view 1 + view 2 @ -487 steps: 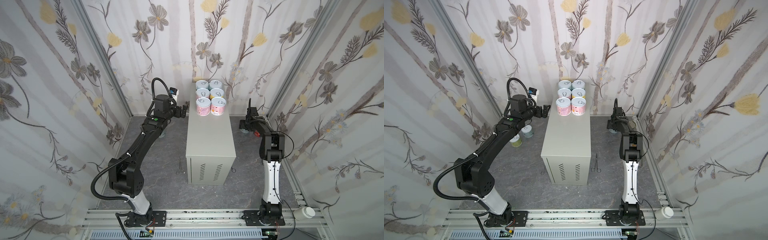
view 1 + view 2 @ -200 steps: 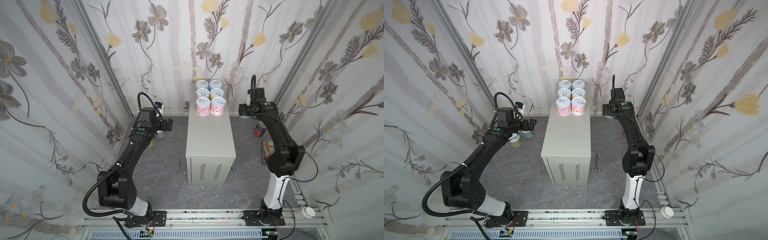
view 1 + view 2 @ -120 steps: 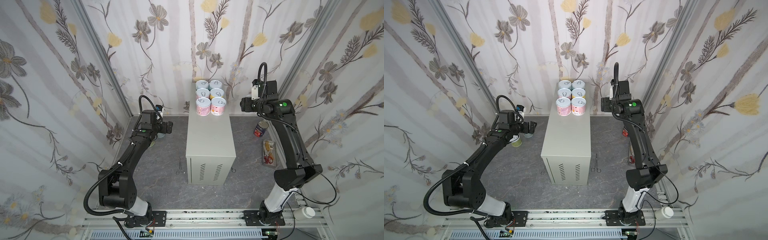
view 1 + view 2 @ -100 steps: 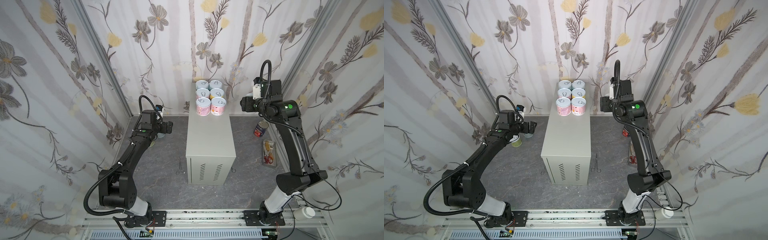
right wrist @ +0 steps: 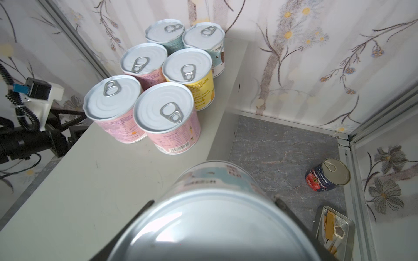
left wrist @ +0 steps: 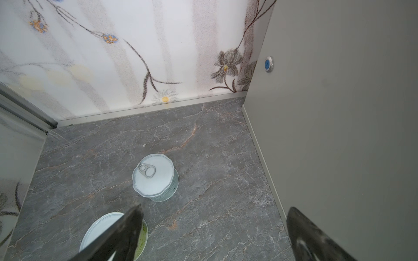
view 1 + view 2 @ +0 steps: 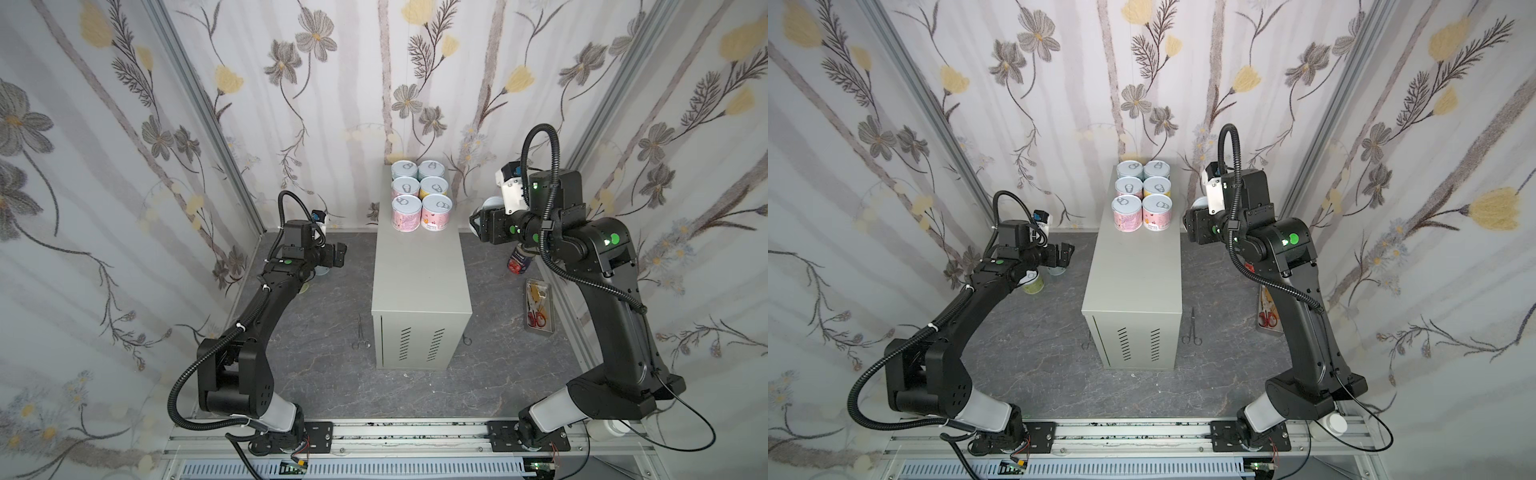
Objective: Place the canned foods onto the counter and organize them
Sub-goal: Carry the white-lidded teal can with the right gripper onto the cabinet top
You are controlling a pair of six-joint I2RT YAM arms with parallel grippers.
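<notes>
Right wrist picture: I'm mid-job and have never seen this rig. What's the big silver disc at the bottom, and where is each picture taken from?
The left arm and right arm are black robot arms on either side of a grey cabinet, the counter. Both top views look down from one overhead camera. Each wrist picture comes from a camera on an arm, looking past its hand.

The silver disc is the base of a light-blue can, gripped in the right hand near the counter's edge. Six cans stand on the counter in pairs.

The left hand is open and empty above a pale-green can and a yellow-green can on the floor. A tomato can and a small tray sit there too.
</notes>
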